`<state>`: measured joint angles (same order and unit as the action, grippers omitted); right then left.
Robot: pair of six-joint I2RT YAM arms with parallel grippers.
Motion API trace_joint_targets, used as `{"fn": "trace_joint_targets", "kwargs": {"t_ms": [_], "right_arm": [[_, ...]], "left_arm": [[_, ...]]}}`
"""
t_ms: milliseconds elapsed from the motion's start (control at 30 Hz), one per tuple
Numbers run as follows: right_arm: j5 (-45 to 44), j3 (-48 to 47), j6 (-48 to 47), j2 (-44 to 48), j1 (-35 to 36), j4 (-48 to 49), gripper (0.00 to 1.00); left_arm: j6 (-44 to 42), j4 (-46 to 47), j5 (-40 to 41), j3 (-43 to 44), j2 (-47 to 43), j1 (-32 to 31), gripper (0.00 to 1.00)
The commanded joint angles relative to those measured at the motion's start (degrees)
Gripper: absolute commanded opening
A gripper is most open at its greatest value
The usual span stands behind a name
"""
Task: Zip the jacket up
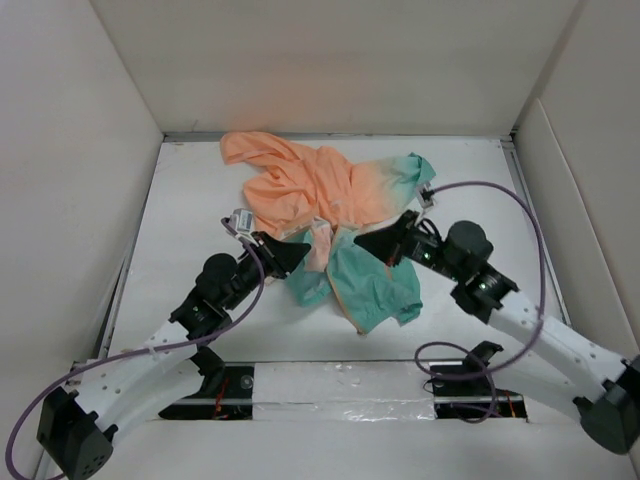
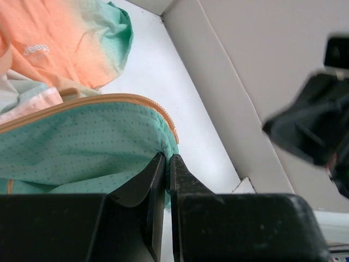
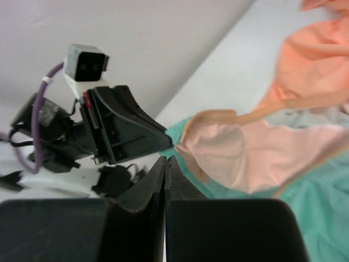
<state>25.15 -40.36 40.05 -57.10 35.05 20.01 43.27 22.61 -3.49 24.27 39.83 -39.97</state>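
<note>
Left claw (image 2: 166,159): fingers pressed together, pinching the teal hem corner of the jacket (image 1: 320,195), just below the end of the orange zipper line (image 2: 98,101). Right claw (image 3: 166,161): fingers pressed together, tips in the air, clear of the jacket. Jacket: crumpled mid-counter (image 1: 190,200), peach end far, teal hem near, hem lying between the two claws. Zipper axis, judged: hem inward, toward the arms. Both arms about equally near; hem ends not yet joined.
</note>
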Motion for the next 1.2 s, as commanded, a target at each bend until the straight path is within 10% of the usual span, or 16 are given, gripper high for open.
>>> {"fn": "trace_joint_targets", "kwargs": {"t_ms": [0, 367, 633, 1167], "right_arm": [[-29.2, 6.1, -7.4, 10.6, 7.2, -29.0, 0.0], [-42.6, 14.8, 17.3, 8.7, 28.6, -43.3, 0.0], [-44.4, 16.8, 22.1, -4.1, 30.4, -34.0, 0.46], [-54.3, 5.0, 23.0, -21.1, 35.5, -44.4, 0.44]], "left_arm": [[0.8, 0.3, 0.2, 3.0, -1.4, 1.8, 0.0], [-0.6, 1.8, -5.0, 1.8, -0.9, 2.4, 0.0], [-0.9, 3.4, -6.5, -0.2, -1.9, 2.4, 0.0], [-1.5, 4.5, -7.4, -1.2, -2.0, 2.4, 0.0]]}}
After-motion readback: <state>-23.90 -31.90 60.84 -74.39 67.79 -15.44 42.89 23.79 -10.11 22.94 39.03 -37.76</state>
